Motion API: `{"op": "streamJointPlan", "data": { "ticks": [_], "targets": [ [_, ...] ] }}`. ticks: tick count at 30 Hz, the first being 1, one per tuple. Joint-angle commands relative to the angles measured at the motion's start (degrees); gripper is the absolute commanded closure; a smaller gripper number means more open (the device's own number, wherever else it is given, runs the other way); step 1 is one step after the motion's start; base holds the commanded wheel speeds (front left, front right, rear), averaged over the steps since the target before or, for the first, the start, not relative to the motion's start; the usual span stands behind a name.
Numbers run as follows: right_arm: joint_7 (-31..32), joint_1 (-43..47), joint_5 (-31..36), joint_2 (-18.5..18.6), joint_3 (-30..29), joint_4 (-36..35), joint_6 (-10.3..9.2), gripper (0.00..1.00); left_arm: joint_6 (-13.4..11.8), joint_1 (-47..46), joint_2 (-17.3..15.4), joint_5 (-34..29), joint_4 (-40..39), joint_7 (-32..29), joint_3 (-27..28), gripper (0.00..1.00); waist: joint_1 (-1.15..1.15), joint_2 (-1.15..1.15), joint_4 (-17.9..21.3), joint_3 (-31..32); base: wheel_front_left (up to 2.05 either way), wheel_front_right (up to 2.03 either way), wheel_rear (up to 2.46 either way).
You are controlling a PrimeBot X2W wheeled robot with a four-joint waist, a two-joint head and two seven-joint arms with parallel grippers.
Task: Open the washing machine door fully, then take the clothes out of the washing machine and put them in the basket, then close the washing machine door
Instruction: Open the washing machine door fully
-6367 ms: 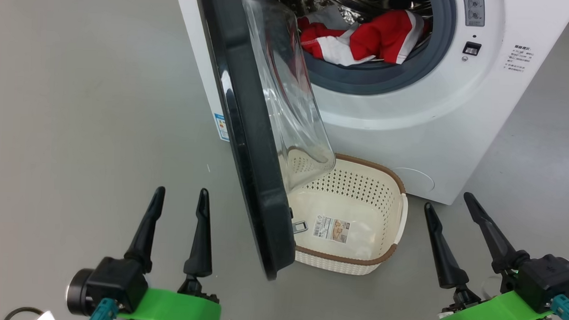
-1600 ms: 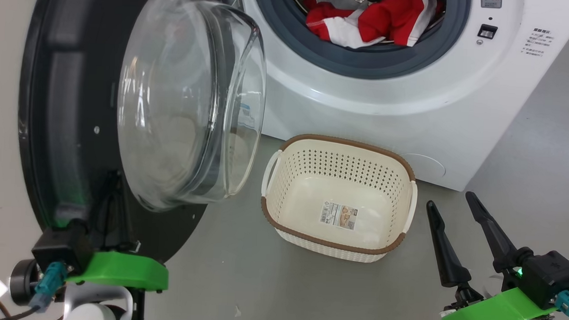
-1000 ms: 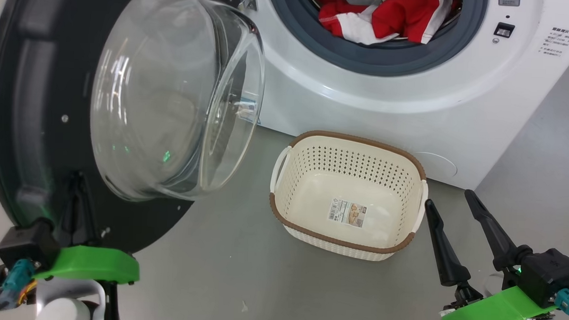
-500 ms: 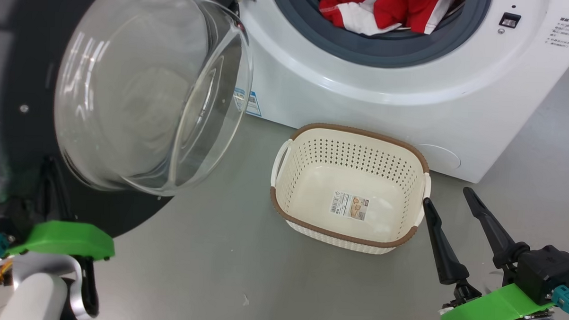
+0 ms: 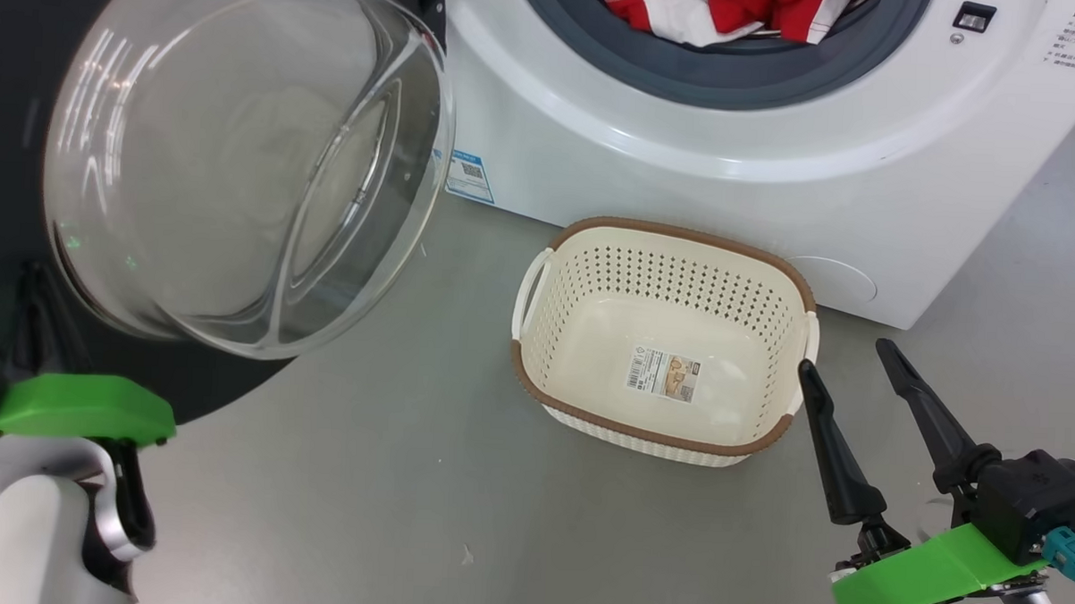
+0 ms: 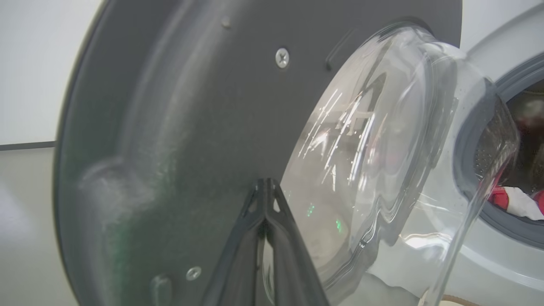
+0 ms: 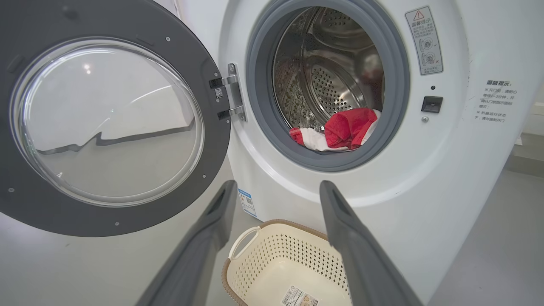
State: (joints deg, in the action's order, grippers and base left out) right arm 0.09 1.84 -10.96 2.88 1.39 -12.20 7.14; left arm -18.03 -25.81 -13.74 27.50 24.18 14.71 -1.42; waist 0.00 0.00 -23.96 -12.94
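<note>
left pincer [image 6: 265, 183] closed, tips at door [image 6: 191, 106] – right pincer [image 5: 847, 356] wide, just beside basket [image 5: 683, 231]

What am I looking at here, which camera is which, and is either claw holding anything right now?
It is a two-armed wheeled robot. One picture looks down from its head; the other two look along each arm's fingers. The left gripper is shut, empty, pointing at the inner face of the open door. The right gripper is open and empty beside the basket, which stands empty on the floor before the washer. The clothes lie in the drum.
</note>
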Motion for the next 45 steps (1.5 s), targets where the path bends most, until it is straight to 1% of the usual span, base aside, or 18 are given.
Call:
{"op": "streamJointPlan", "data": {
  "ticks": [1,6,17,31,42,43,44,45],
  "targets": [
    [0.3,-1.8,0.4,0.0,1.8,-1.9,0.35,0.0,0.3,-2.6,-3.0,-1.1,-0.2,0.3,4.0,1.0,0.0,0.0,0.1,-0.1,0.0,0.0,0.0],
    [0.7,-2.0,0.7,0.0,1.7,-2.2,0.35,0.0,2.3,-3.8,-2.4,-2.8,1.9,0.3,7.1,1.0,0.0,0.0,0.3,-0.5,0.0,0.0,0.0],
    [1.4,-2.5,1.3,0.0,2.0,-2.8,0.35,0.0,5.2,-6.1,-0.9,-6.4,5.2,0.3,13.0,1.0,0.0,0.0,0.7,-1.3,0.0,0.0,0.0],
    [1.7,-2.6,1.3,0.0,2.1,-2.9,0.35,0.0,7.6,-7.4,0.1,-10.6,7.4,0.3,17.7,1.0,0.0,0.0,0.9,-1.4,0.0,0.0,0.0],
    [1.1,-2.4,0.6,0.0,2.2,-2.1,0.35,0.0,10.3,-6.1,2.2,-12.9,5.9,0.3,20.6,1.0,0.0,0.0,0.3,-0.8,0.0,0.0,0.0],
    [1.0,-2.4,0.5,0.0,2.2,-2.0,0.35,0.0,10.5,-5.8,2.3,-13.1,5.7,0.3,20.7,0.96,0.0,0.0,0.2,-0.7,0.0,0.0,0.0],
    [0.9,-2.3,0.5,0.0,2.1,-1.9,0.35,0.0,10.9,-5.7,2.5,-13.2,5.4,0.3,20.8,0.73,0.0,0.0,0.2,-0.6,0.0,0.0,0.0],
    [0.8,-2.3,0.4,0.0,2.1,-1.8,0.35,0.0,11.3,-5.5,2.7,-13.3,5.2,0.3,21.0,0.56,0.0,0.0,0.2,-0.5,0.0,0.0,0.0]
  ]
}}
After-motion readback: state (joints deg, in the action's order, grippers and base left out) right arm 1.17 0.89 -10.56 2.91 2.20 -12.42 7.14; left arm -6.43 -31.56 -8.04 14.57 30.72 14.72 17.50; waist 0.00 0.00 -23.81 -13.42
